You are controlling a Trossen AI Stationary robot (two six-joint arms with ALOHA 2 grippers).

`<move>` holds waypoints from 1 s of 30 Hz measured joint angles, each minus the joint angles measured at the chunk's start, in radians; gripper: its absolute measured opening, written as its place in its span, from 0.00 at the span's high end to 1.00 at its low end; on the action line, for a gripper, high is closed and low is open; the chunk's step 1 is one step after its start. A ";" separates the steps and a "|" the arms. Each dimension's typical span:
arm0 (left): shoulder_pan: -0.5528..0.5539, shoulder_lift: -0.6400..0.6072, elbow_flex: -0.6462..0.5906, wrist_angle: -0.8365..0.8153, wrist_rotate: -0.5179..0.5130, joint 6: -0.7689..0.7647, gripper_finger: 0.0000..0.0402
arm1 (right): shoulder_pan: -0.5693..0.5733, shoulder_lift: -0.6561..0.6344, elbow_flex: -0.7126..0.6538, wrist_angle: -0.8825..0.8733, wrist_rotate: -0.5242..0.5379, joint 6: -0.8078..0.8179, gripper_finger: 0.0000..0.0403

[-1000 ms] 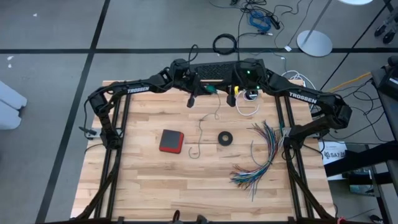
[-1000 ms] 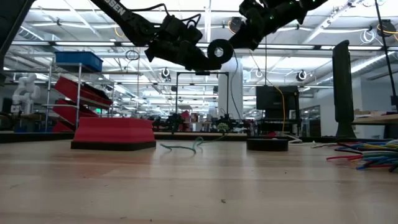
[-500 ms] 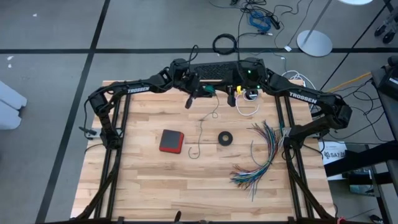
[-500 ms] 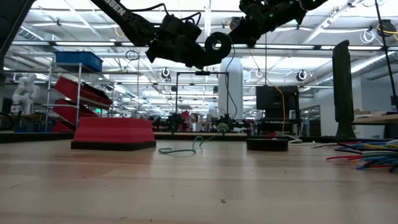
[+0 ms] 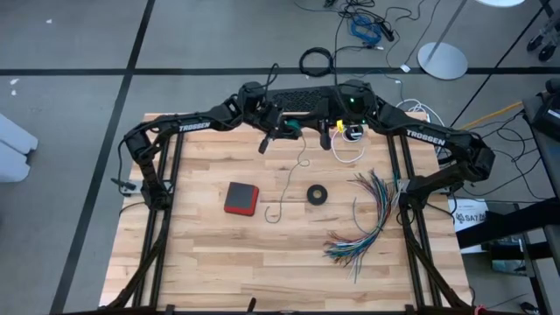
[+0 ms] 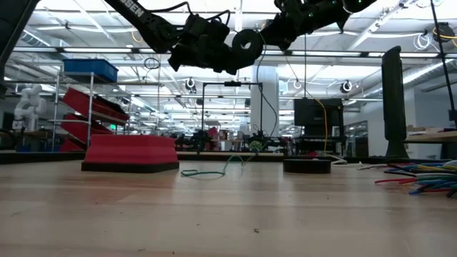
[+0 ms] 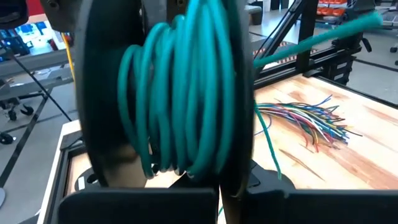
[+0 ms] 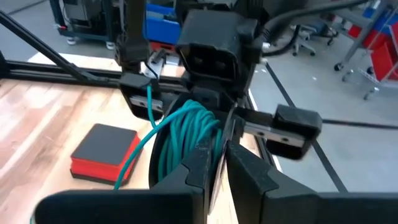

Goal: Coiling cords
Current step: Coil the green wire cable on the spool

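A black spool point(image 6: 246, 43) wound with the teal-green cord point(image 7: 180, 93) hangs high over the far middle of the table. My left gripper point(image 5: 282, 131) and right gripper point(image 5: 325, 131) meet at it from either side, the left shut, the right slightly open. A loose strand point(image 5: 289, 175) of the teal cord drops from the spool, and its end point(image 5: 271, 214) lies on the wood. The white cord point(image 5: 346, 156) loops below its round black-and-white piece point(image 5: 353, 134), close under the right arm. My left gripper stands shut at the spool's lower rim point(image 7: 233, 177), coming nearly level from the table's left. The spool's own discs hide the exact place of contact. The spool stands edge-on before the fingers, clear of the table. My right gripper holds its two fingertips slightly open around a thin black disc of the spool point(image 8: 219, 134), coming slanting slightly down from the table's right. The teal windings point(image 8: 186, 130) sit just beyond the fingers.
A red-and-black box point(image 5: 241, 199) lies left of the table's middle, and a small black tape ring point(image 5: 317, 194) sits at the middle. A fanned bundle of multicoloured wires point(image 5: 367, 219) spreads at the right. The near half of the table holds nothing else.
Both wrists have turned while the arms stayed in place, and the spool has tipped and risen a little. The hanging teal strand looks much as before, its small loop near the spool still there. The strand on the table has shifted, its end still on the wood.
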 joint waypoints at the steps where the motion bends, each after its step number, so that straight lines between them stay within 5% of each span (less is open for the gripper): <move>1: 0.000 0.000 0.000 0.003 0.004 0.000 1.00 | 0.000 0.000 0.000 0.010 -0.005 0.002 0.90; 18: 0.041 -0.002 0.002 0.048 0.005 -0.081 0.98 | 0.003 0.001 -0.001 0.079 0.123 0.038 1.00; 30: 0.133 0.028 0.004 0.116 0.173 -0.208 0.68 | -0.009 0.001 -0.002 0.211 0.135 0.041 1.00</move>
